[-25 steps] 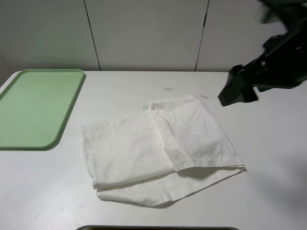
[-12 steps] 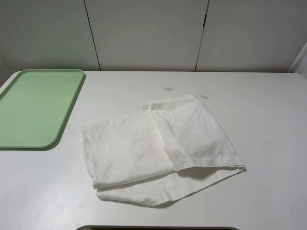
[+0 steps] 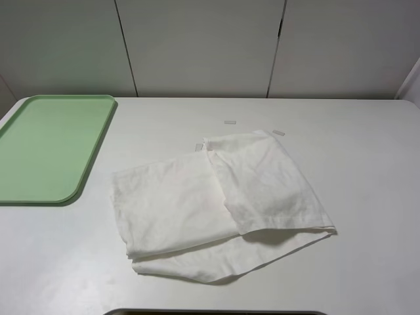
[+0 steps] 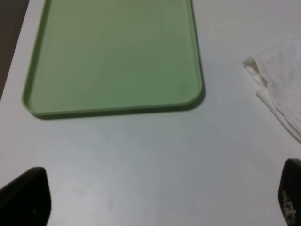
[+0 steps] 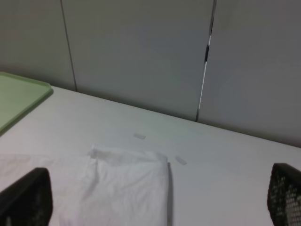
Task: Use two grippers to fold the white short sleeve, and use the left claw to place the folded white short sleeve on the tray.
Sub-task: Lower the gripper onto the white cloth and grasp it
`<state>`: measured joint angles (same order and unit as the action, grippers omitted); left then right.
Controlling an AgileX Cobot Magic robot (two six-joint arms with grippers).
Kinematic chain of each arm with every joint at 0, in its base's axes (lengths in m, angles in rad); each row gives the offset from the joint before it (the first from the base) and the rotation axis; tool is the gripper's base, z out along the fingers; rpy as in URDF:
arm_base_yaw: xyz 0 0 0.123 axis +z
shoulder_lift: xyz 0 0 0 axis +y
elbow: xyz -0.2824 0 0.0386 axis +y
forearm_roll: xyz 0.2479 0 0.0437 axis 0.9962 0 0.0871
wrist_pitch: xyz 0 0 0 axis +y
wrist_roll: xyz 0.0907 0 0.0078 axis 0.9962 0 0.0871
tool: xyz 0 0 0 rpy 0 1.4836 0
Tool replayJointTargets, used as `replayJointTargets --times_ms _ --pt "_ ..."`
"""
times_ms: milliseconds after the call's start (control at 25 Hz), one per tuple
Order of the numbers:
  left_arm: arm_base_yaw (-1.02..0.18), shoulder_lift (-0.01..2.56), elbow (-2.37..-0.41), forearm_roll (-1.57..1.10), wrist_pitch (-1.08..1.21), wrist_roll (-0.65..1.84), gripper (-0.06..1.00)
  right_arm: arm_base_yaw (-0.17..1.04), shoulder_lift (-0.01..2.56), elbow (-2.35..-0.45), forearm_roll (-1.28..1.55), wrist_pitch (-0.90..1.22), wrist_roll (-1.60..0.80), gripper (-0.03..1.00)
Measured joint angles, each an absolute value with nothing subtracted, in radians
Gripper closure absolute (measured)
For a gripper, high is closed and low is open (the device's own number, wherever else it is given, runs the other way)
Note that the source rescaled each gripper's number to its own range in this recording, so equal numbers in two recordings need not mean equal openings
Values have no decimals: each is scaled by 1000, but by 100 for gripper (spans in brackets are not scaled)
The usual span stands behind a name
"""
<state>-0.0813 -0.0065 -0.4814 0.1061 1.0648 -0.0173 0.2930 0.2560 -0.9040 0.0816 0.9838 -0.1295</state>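
With left fingers (image 4: pixel 26 197) and right fingers (image 5: pixel 23 197) released and empty, I fear pinching one layer unfolds the white T-shirt (image 3: pixel 216 210) short of the tray (image 3: pixel 49 147) at ten o'clock.

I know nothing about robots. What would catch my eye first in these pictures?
A crumpled white T-shirt, partly folded over itself, lies in the middle of the white table. A light green tray sits at the table's far left, apart from the shirt. Each wrist view shows only black fingertips spread wide: the left gripper facing the tray, the right gripper facing the shirt.
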Motion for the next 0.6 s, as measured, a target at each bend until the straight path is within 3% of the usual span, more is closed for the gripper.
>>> replayJointTargets --times_ms 360,600 --pt "-81 -6 -481 106 1065 -17 -2 293 12 -674 82 944 -187 -3" --pt "-81 -6 -481 106 1065 -17 -2 294 -6 -565 88 941 -194 -3"
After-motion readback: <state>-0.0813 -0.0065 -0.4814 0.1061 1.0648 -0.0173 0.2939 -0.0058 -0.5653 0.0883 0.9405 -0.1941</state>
